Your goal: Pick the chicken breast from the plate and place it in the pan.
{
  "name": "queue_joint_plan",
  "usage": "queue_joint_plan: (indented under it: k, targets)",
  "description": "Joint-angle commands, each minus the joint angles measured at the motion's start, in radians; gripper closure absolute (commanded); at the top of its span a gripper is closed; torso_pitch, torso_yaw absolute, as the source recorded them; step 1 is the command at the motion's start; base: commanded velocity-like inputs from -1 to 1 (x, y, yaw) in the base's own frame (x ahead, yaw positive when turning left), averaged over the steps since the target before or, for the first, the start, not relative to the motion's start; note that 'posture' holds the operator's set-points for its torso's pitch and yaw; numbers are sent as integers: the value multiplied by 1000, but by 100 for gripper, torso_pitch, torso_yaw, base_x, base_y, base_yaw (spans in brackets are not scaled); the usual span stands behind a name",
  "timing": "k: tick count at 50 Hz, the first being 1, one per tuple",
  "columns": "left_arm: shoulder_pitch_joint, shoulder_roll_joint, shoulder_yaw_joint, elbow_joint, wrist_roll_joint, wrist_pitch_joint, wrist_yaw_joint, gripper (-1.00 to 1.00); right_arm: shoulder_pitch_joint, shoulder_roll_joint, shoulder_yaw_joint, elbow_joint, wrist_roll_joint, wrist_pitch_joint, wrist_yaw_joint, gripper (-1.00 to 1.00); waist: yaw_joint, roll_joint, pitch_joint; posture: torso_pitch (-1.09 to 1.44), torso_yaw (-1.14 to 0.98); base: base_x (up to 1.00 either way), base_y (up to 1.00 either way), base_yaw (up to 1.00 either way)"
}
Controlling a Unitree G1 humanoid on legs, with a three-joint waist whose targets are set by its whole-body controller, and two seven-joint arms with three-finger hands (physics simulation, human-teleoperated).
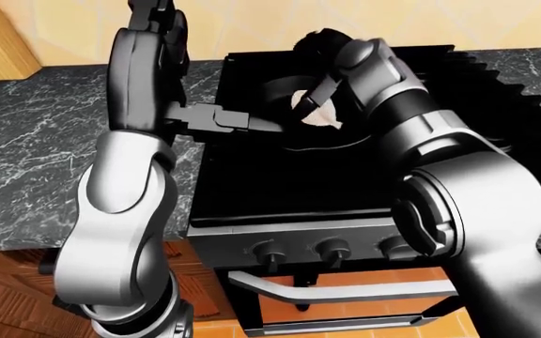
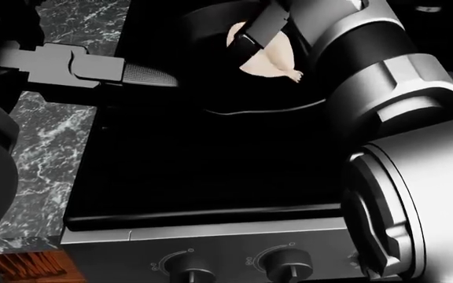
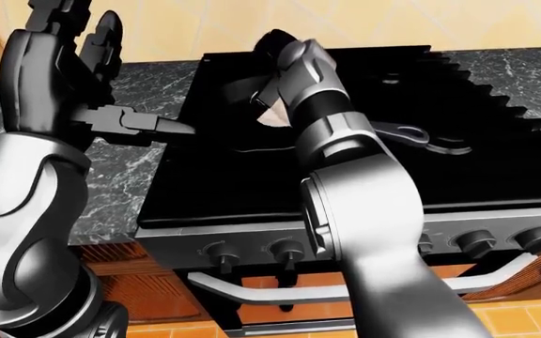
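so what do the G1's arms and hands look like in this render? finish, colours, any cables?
Both arms are glossy silver-grey shells built from rounded segments, with darker grey to black bands at the joints. The left arm has a bulbous elbow shell; the right arm carries a large disc-shaped joint housing with a dark seam. The left hand and right hand are dark grey to black, with blocky fingers. No cables or markings show.
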Motion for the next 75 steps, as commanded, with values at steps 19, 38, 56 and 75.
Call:
queue_joint_plan:
  k: [19, 38, 56, 75]
  targets:
    - [-30, 5, 5, -18, 4, -26, 4, -100, -62, -26, -23, -43, 23, -54, -86, -100, 0, 1, -30, 0, 0, 0, 0, 0]
    - [-25, 5, 7, -15, 8, -32, 2, -100, -63, -24, -93, -55, 237, -155, -216, -100, 1, -3, -30, 0, 0, 0, 0, 0]
    - [-32, 7, 10, -13, 7, -29, 10, -100, -44, -69, -111, -73, 441, -274, -289, -100, 2, -9, -29, 0, 0, 0, 0, 0]
    - [-34, 6, 9, -18, 17, -25, 29, -100, -27, -156, -131, -125, 674, -394, -324, -100, 2, -15, -27, 0, 0, 0, 0, 0]
